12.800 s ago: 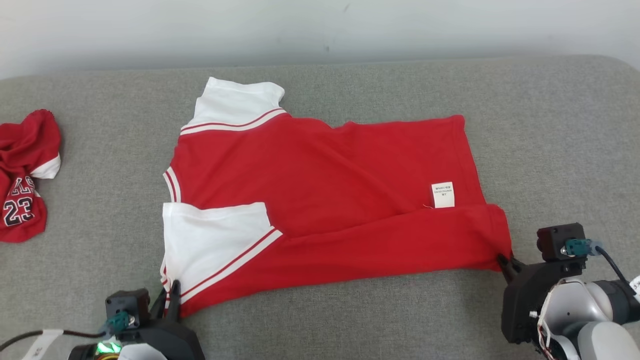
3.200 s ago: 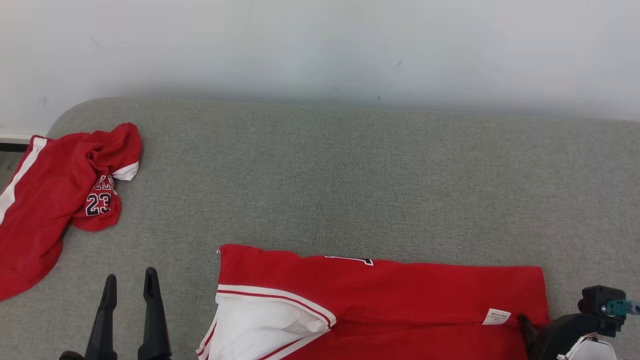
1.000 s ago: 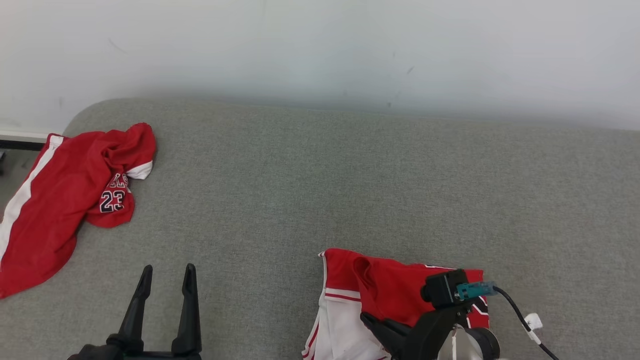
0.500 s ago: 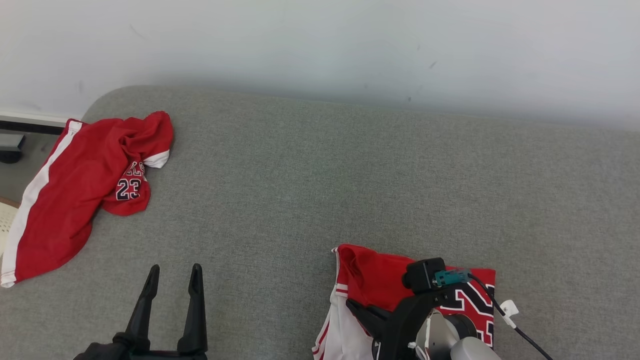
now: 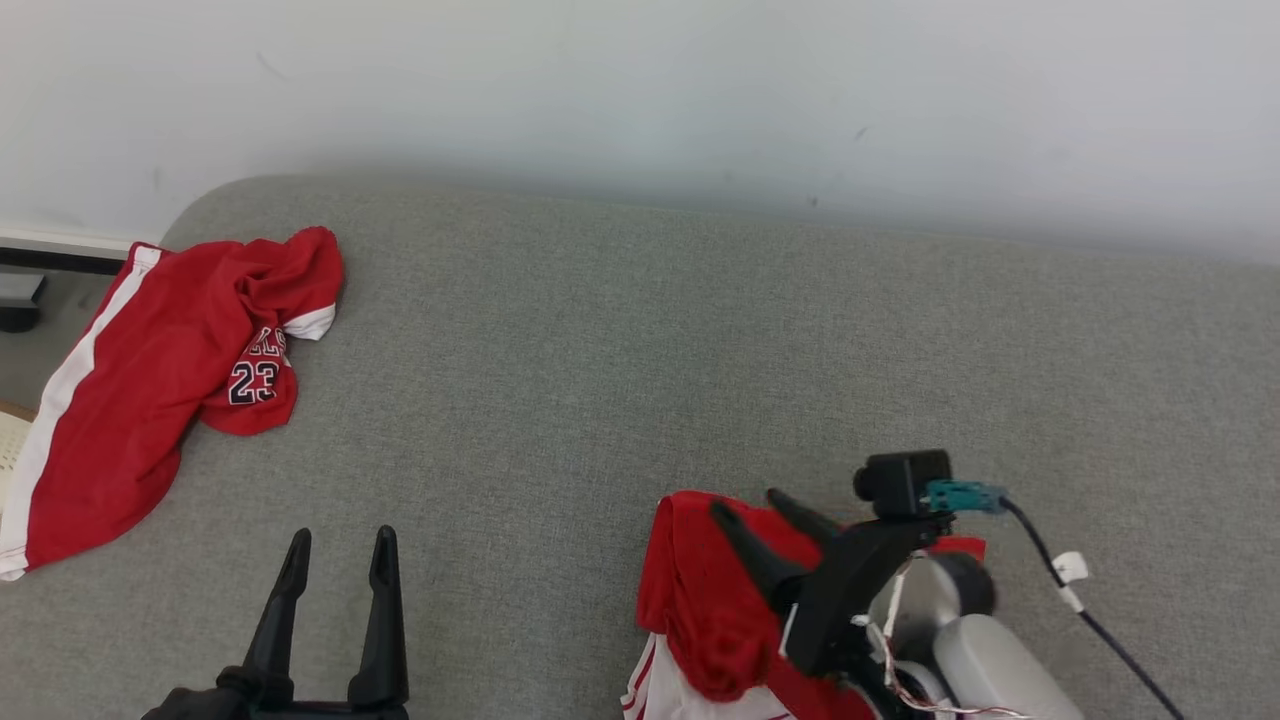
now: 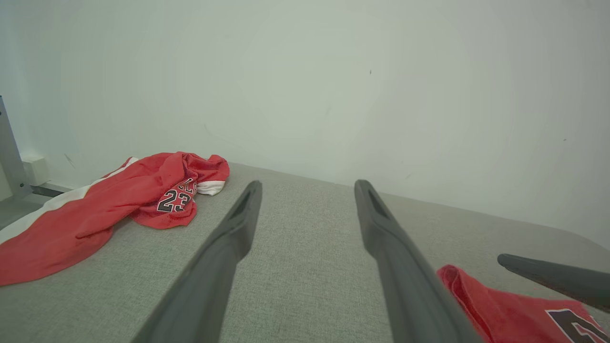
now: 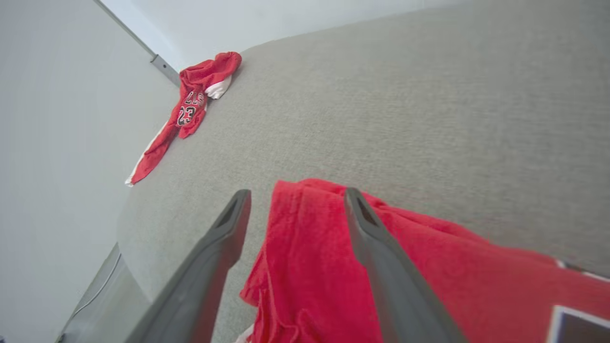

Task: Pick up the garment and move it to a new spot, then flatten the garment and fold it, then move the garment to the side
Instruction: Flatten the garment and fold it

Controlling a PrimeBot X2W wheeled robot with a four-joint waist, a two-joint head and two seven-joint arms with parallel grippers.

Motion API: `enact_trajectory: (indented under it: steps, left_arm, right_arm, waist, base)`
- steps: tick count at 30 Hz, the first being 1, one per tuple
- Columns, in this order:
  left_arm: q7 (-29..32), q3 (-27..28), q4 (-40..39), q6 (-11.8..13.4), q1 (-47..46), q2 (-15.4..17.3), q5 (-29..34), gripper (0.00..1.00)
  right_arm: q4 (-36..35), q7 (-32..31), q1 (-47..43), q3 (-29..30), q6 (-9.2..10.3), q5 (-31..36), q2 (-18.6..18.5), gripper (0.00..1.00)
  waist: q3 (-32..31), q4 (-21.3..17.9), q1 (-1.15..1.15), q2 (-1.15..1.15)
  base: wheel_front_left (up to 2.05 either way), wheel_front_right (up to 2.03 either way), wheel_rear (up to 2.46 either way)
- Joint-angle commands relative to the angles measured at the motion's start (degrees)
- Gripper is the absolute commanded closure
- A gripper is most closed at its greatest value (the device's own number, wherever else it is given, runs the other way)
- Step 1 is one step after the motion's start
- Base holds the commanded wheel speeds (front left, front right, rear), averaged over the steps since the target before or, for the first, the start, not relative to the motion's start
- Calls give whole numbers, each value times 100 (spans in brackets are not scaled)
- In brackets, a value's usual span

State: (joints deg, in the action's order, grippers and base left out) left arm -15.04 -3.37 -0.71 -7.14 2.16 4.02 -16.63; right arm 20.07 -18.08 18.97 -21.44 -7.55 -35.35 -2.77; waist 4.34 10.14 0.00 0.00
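The garment (image 5: 700, 600), a red jersey with white trim, lies folded in a bunched heap on the grey padded surface (image 5: 600, 350) at the lower middle of the head view. My right gripper (image 5: 762, 508) hovers just over its top edge, open, with nothing pinched. In the right wrist view the red garment (image 7: 324, 267) lies beneath the spread fingers of the right gripper (image 7: 298, 193). My left gripper (image 5: 340, 540) stands open over bare surface to the left. The left gripper (image 6: 309, 186) sees the garment (image 6: 491, 309) at lower right.
A second red jersey (image 5: 150, 400) marked 23 lies crumpled at the surface's far left corner and hangs over its edge; it also shows as the second jersey (image 6: 143, 195) and the second jersey (image 7: 190, 105). A pale wall (image 5: 640, 90) backs the surface.
My right gripper has opened, let go of the garment and risen a little; the cloth's top edge now sits bunched. The left gripper has opened and risen.
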Motion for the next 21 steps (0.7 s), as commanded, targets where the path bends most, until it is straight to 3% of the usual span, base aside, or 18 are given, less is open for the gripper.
enact_trajectory:
  steps: [1, 3, 8, 14, 21]
  left_arm:
    - [-12, 18, -30, -28, 39, -19, 29, 0]
    - [-12, 18, -84, -25, 66, -29, 42, 0]
    - [-12, 4, -121, -18, 30, -52, 35, 0]
    - [-12, -2, -83, -22, -76, -69, 48, 0]
    - [-12, 23, -29, -30, -48, -77, 44, 0]
  right_arm:
    - [-56, -4, -37, 199, 10, 334, -21, 0]
    - [-317, -170, -318, 875, 10, 1282, -15, 0]
    - [-799, -583, -799, 1479, 10, 2176, -9, 0]
    - [-1241, -700, -1190, 1463, 10, 2289, -11, 0]
    - [-1406, -460, -1562, 956, 10, 2589, -15, 0]
  waist:
    - [-5, -26, 0, 0]
    - [14, -72, 0, 0]
    - [76, -142, 0, 0]
    - [93, -192, 0, 0]
    - [4, -225, 0, 0]
  base:
    - [0, 0, 0]
    - [0, 0, 0]
    - [0, 0, 0]
    - [0, 0, 0]
    - [0, 0, 0]
